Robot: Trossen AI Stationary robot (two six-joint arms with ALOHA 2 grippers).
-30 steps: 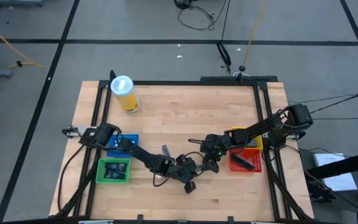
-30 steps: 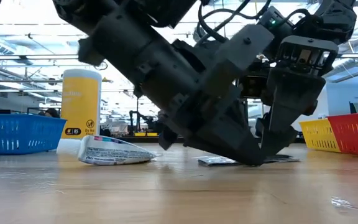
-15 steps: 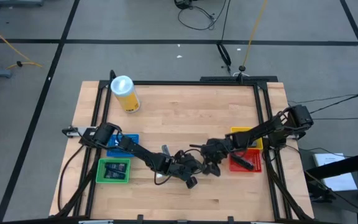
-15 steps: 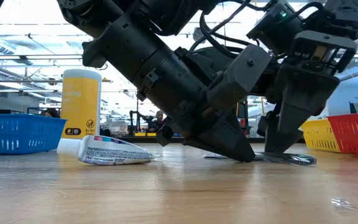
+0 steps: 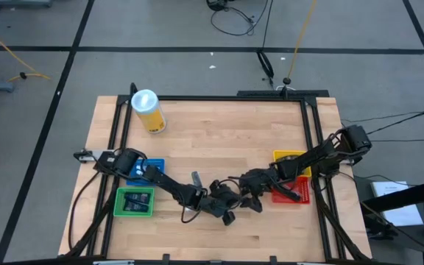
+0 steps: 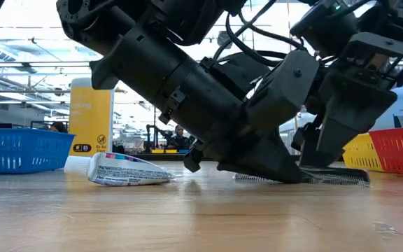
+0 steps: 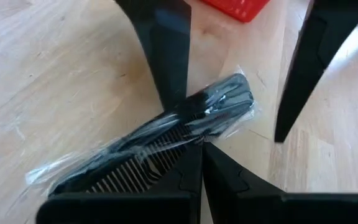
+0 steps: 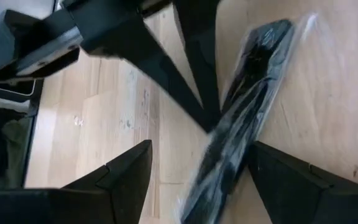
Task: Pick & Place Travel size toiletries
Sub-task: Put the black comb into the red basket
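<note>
A black comb in clear wrap point(image 7: 229, 99) lies flat on the wooden table near its front middle; it also shows in the right wrist view point(image 8: 253, 81) and the low view point(image 6: 341, 178). My left gripper point(image 7: 201, 148) is shut, its tips on the comb. My right gripper point(image 8: 201, 146) is open, with one finger on each side of the comb; I cannot tell whether they touch it. A white tube point(image 6: 128, 170) lies on the table to the left, untouched. My left gripper presses its shut fingertips point(image 8: 209, 119) against the comb's wrap about mid-length, on the toothed side point(image 7: 185, 138). The fingers come slanting down from the table's left. The comb lies flat on the table.
A green bin point(image 5: 135, 202) and a blue bin point(image 5: 152, 166) stand at the left, and a yellow bin point(image 5: 287, 156) and a red bin point(image 5: 291, 193) at the right. A big yellow cylinder point(image 5: 148, 110) stands at the far left. The two grippers stand close together.
My right gripper has gone slightly toward the table's near edge and now stands over the comb. My left gripper has stayed shut on the comb, which has slid along the table toward the right edge.
</note>
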